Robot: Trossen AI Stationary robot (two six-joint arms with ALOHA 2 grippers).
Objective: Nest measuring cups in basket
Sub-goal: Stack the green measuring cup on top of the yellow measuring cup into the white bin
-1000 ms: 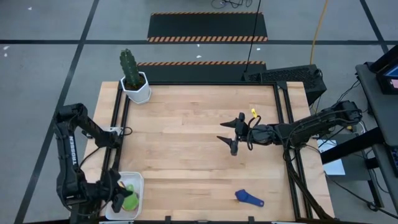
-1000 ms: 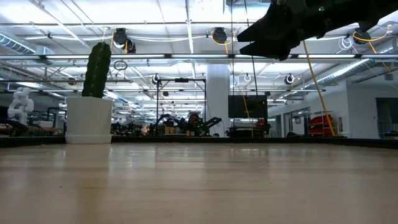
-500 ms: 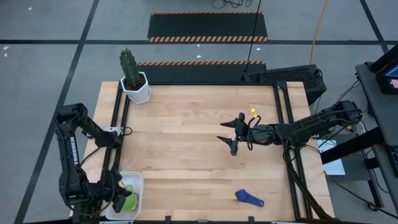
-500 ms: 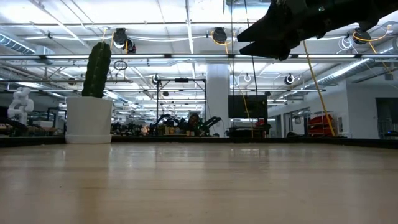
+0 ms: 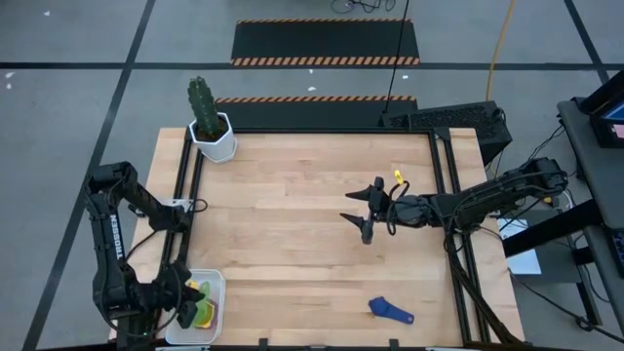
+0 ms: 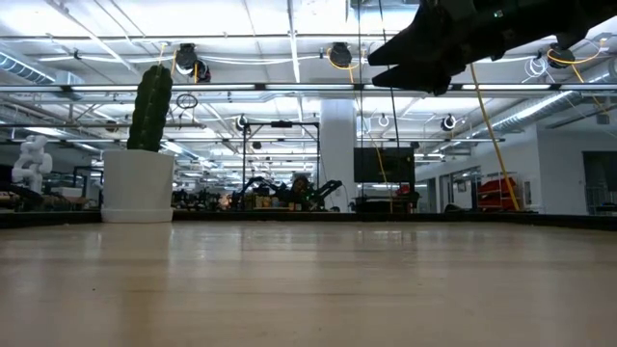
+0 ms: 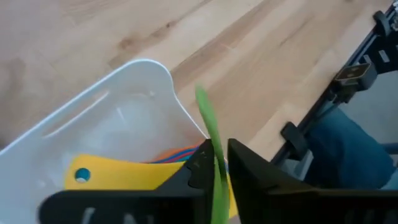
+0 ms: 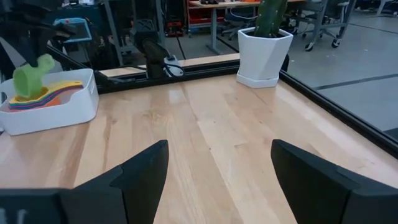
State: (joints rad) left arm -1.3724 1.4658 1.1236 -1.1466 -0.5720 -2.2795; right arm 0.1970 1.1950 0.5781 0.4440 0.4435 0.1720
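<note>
The white basket (image 5: 218,281) sits at the table's near left corner and holds a stack of cups: yellow (image 7: 118,176), orange, blue and red edges (image 8: 59,93). My left gripper (image 5: 187,308) is over the basket, shut on the green cup (image 8: 30,76). The dark blue cup (image 5: 391,311) lies on its own on the wood near the table's near right side. My right gripper (image 5: 359,209) hangs open above the middle of the table, touching nothing. My left gripper (image 7: 214,154) pinches a thin flat part of the green cup (image 7: 207,124), seen edge-on between its two fingers and reaching out past their ends. The cup is held tilted just above the stack in the basket; whether it touches the stack I cannot tell.
A white hexagonal pot with a cactus (image 5: 213,136) stands at the far left corner. Black rails (image 5: 185,195) run along the table's left and right edges. Bare wood spans the middle between the basket and the dark blue cup.
The green cup has tipped in my left gripper over the basket, and yellow and orange cups beneath it now show from above. My right arm has kept still.
</note>
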